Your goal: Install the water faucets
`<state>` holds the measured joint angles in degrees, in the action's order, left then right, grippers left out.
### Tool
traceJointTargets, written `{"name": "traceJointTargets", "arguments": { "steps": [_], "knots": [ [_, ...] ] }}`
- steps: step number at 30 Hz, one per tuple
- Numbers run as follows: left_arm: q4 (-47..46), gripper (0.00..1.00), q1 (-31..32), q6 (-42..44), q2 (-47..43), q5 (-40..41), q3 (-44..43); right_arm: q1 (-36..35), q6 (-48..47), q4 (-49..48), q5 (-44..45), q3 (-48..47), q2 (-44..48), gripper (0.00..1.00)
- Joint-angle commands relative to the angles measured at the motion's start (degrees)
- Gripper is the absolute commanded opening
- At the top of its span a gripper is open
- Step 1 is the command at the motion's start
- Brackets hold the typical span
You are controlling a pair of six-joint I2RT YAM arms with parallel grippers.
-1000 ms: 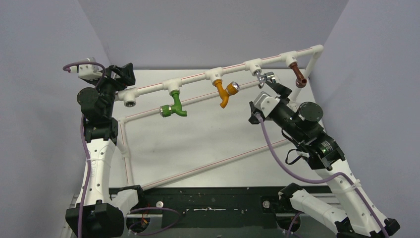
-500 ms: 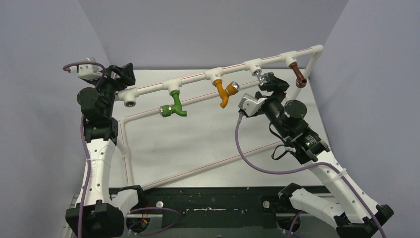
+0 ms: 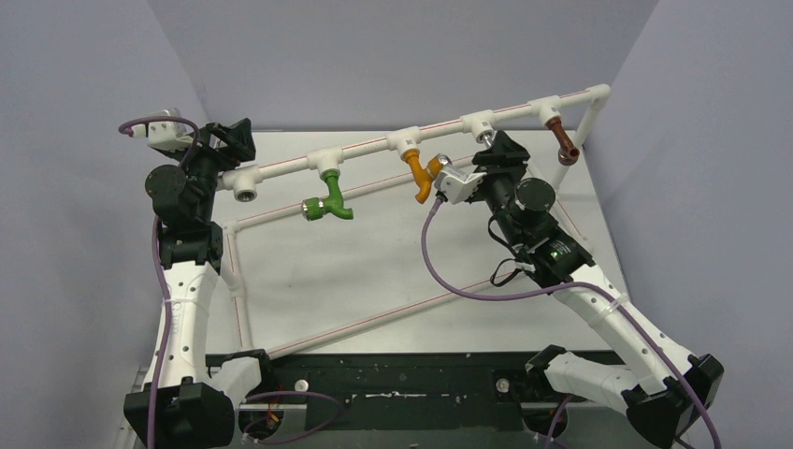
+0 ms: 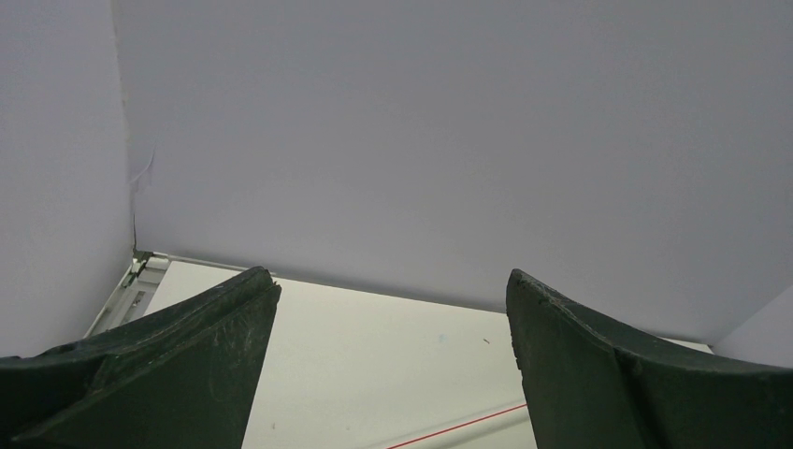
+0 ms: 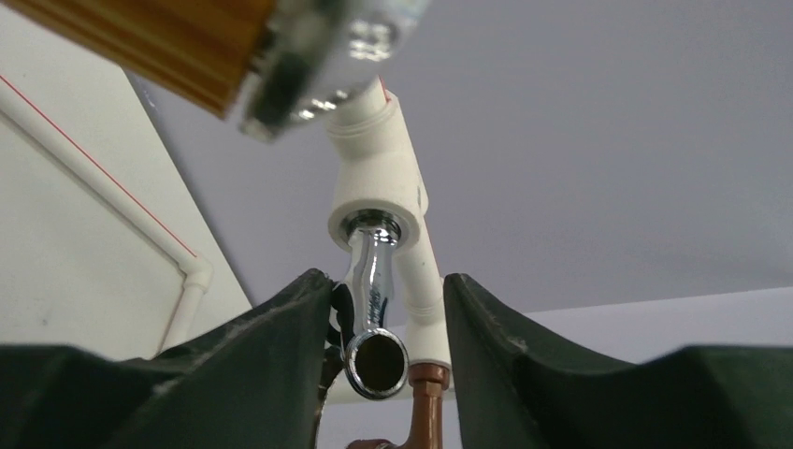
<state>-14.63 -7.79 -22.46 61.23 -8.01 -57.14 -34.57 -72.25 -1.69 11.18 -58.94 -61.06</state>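
The chrome water faucet (image 3: pixel 486 137) hangs from a white tee (image 3: pixel 479 122) on the upper pipe, mostly covered by my right gripper (image 3: pixel 497 150). In the right wrist view the chrome water faucet (image 5: pixel 372 271) stands between the fingers of the right gripper (image 5: pixel 385 277), its spout mouth facing the camera. The jaws have narrowed around it. The left finger lies right against it, while a gap shows beside the right finger. My left gripper (image 3: pixel 229 140) is wide open and holds nothing near the pipe's left end, and in its wrist view the left gripper (image 4: pixel 388 276) faces the back wall.
A green tap (image 3: pixel 327 201), an orange tap (image 3: pixel 421 178) and a brown tap (image 3: pixel 563 145) hang from other tees on the same pipe. An open socket (image 3: pixel 245 195) sits at its left end. Lower white pipes with red stripes cross the table (image 3: pixel 374 271). Grey walls enclose the space.
My right arm has swung left and moved in on the chrome faucet, and its jaws have narrowed around it. The left arm has not moved.
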Motion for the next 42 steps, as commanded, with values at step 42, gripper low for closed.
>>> {"name": "traceJointTargets", "arguments": {
  "steps": [42],
  "knots": [
    [15.4,0.90,-0.8,-0.7,5.0,-2.0,5.7,12.8,147.4,-16.1,-5.4,5.0,6.5,0.00]
  ]
}}
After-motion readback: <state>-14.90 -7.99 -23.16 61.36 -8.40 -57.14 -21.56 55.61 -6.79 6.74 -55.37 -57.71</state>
